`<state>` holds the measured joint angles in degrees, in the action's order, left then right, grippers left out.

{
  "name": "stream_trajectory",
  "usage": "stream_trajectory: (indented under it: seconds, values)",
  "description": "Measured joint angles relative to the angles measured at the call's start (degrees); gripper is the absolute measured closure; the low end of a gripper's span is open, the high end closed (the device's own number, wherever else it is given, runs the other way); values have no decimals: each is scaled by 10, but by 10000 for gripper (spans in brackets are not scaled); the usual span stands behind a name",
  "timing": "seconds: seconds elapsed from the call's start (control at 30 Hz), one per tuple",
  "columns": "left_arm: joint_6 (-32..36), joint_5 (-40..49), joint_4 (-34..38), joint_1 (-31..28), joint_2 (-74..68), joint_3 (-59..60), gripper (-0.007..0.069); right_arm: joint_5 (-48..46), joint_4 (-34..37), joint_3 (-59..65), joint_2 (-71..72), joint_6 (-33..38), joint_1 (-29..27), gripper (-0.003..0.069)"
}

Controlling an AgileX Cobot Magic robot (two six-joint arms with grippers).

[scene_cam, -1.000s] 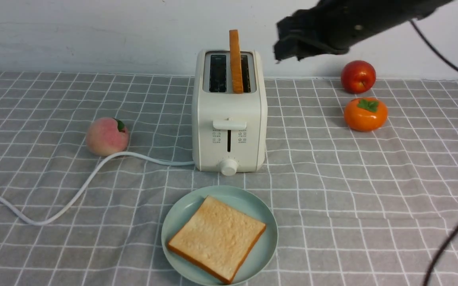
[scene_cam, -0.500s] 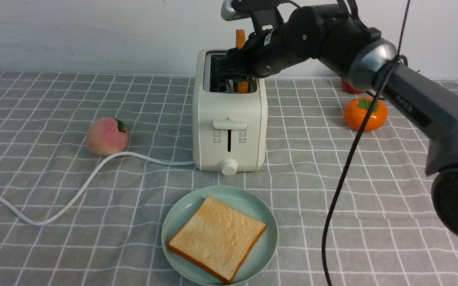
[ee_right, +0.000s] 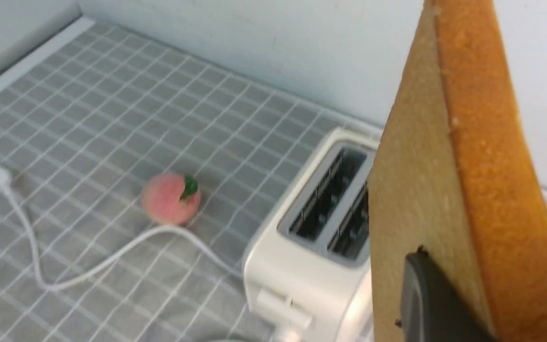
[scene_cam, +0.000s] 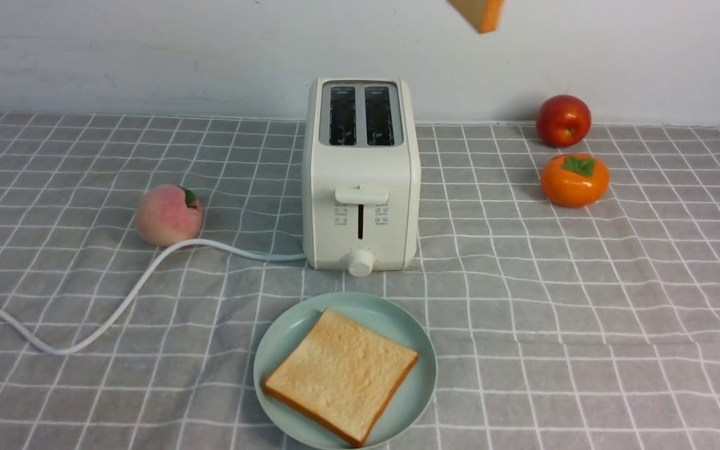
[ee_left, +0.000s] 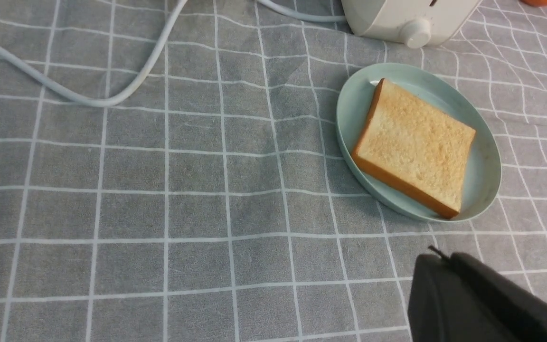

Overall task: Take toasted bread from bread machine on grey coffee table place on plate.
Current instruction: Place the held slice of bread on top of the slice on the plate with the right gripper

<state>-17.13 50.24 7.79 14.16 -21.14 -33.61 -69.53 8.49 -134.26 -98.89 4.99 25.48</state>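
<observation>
The cream-white bread machine (scene_cam: pixel 360 175) stands on the grey coffee table (scene_cam: pixel 585 281), and both of its slots show dark and empty. In front of it, one slice of toasted bread (scene_cam: pixel 341 375) lies flat on the mint-green plate (scene_cam: pixel 413 334). High above and to the right of the toaster, my right gripper (ee_right: pixel 449 270) is shut on a second slice (ee_right: pixel 468 166), held upright. Only a corner of that slice (scene_cam: pixel 479 9) reaches the front view's top edge. My left gripper (ee_left: pixel 439 259) hovers shut and empty over the cloth, near the plate (ee_left: pixel 349 109).
A peach (scene_cam: pixel 168 214) lies left of the toaster, and the white cord (scene_cam: pixel 116 306) curves past it toward the front left. A red apple (scene_cam: pixel 563 120) and an orange persimmon (scene_cam: pixel 574 180) sit at the back right. A white wall runs along the table's far edge.
My right arm came in over the toaster, shut on the upright slice and lifted it up and right, leaving the slot empty. The arm has left the front view.
</observation>
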Motion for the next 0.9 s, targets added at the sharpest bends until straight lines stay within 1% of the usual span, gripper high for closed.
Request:
stream_trajectory:
  seconds: [0.1, 0.2, 0.3, 0.33, 0.37, 0.4, 0.43, 0.47, 0.53, 0.57, 0.6, 0.67, 0.7, 0.77, 0.87, 0.9]
  values:
    - [0, 2, 0, 0, 0, 0, 638, -25, 28, 58, 63, 7, -1, 541]
    - [0, 2, -1, 0, 0, 0, 638, -29, 80, 155, 115, 30, -1, 541]
    - [0, 3, -1, 0, 0, 0, 638, -29, 169, 303, 146, 69, -1, 541]
    - [1, 5, -1, 0, 0, 0, 638, -28, 197, 344, 148, 89, -1, 541]
    - [1, 9, -1, 0, 0, 0, 638, -17, 240, 406, 147, 118, -1, 541]
    - [1, 10, -1, 0, 0, 0, 638, -17, 240, 406, 147, 118, -1, 541]
    - [1, 16, -1, 0, 0, 0, 638, 26, 303, 488, 136, 168, -1, 541]
    - [1, 20, -1, 0, 0, 0, 638, 63, 344, 532, 123, 197, -1, 541]
    - [1, 25, -1, 0, 0, 0, 638, 120, 403, 580, 100, 253, -1, 541]
    - [1, 25, -1, 0, 0, 0, 638, 125, 409, 584, 95, 258, -1, 541]
    - [1, 29, -1, 0, 0, 0, 638, 163, 456, 608, 72, 292, -1, 541]
    - [1, 34, -1, 0, 0, 0, 638, 192, 504, 619, 36, 331, -1, 541]
    - [1, 34, -1, 0, 0, 0, 638, 194, 509, 620, 32, 333, -1, 541]
    - [1, 41, -1, 0, 0, 0, 638, 218, 566, 620, -20, 350, -1, 541]
    - [1, 48, -1, 0, 0, 0, 638, 232, 592, 620, -57, 354, -1, 540]
    - [1, 54, -1, 0, 0, 0, 638, 240, 602, 620, -79, 354, -1, 517]
